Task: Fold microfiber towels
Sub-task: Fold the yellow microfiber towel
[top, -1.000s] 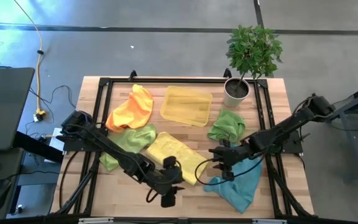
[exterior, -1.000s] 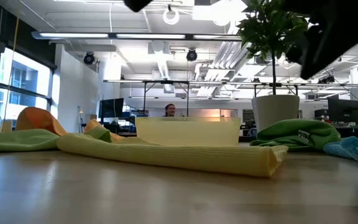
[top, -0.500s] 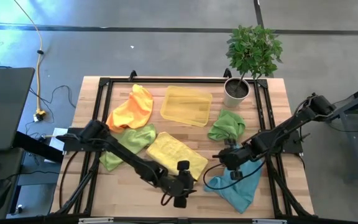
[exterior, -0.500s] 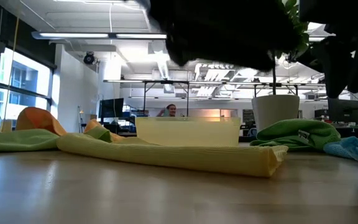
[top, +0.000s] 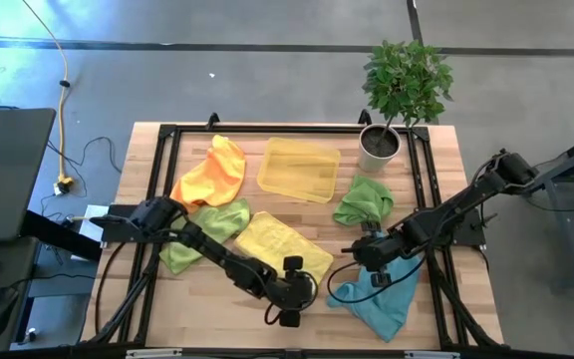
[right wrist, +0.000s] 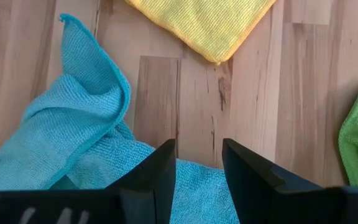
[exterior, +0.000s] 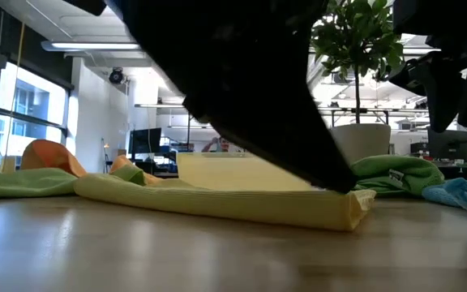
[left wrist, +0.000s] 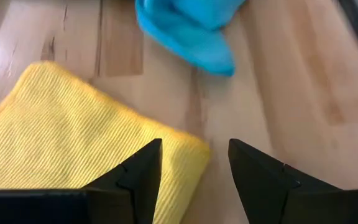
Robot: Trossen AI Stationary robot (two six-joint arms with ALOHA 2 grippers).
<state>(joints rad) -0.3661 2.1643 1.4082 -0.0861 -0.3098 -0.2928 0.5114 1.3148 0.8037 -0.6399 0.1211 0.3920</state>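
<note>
The yellow towel [top: 282, 250] lies diagonally toward the bench's front edge; the left gripper [top: 289, 317] has advanced to its corner, jaws released, as are the right gripper's [top: 374, 282] over the teal towel [top: 379, 302].

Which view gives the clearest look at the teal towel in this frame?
The right wrist view: the teal towel fills the picture just ahead of the open right gripper, its folds plain. The high view shows it small and partly covered. The low view catches only an edge; the left wrist view only one end.

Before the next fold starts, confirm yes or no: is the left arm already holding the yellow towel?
No. The left gripper hangs open above the yellow towel's corner, nothing between its jaws.
</note>
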